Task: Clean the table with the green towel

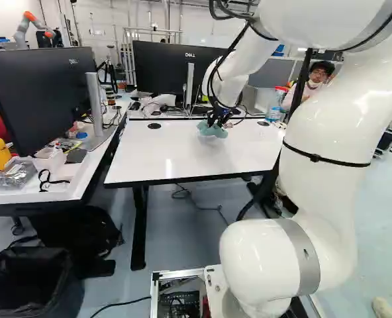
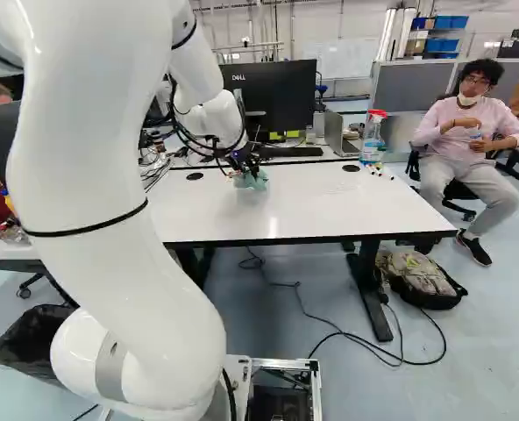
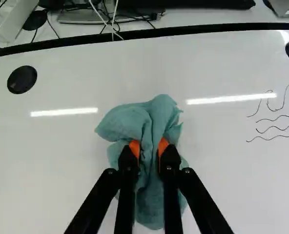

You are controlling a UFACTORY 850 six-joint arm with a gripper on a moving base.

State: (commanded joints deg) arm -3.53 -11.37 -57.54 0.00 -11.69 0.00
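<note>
My gripper [image 1: 217, 119] is low over the white table [image 1: 176, 159], at its far half. In the wrist view both fingers of the gripper [image 3: 149, 148] pinch the bunched green towel [image 3: 156, 112] from two sides, orange pads pressed into the cloth. Folds of the towel [image 1: 212, 130] spread around the fingertips, close to the tabletop; whether it touches cannot be told. Thin dark wavy pen marks [image 3: 278, 117] lie on the table to one side of the towel, apart from it.
Near the table's far right corner a spray bottle [image 2: 373, 136] stands beside several small markers [image 2: 380, 170]. Monitors [image 2: 275, 98] and a laptop [image 2: 340, 133] stand behind the far edge. A side desk [image 1: 57, 179] adjoins at the left. A backpack [image 2: 417, 276] lies on the floor.
</note>
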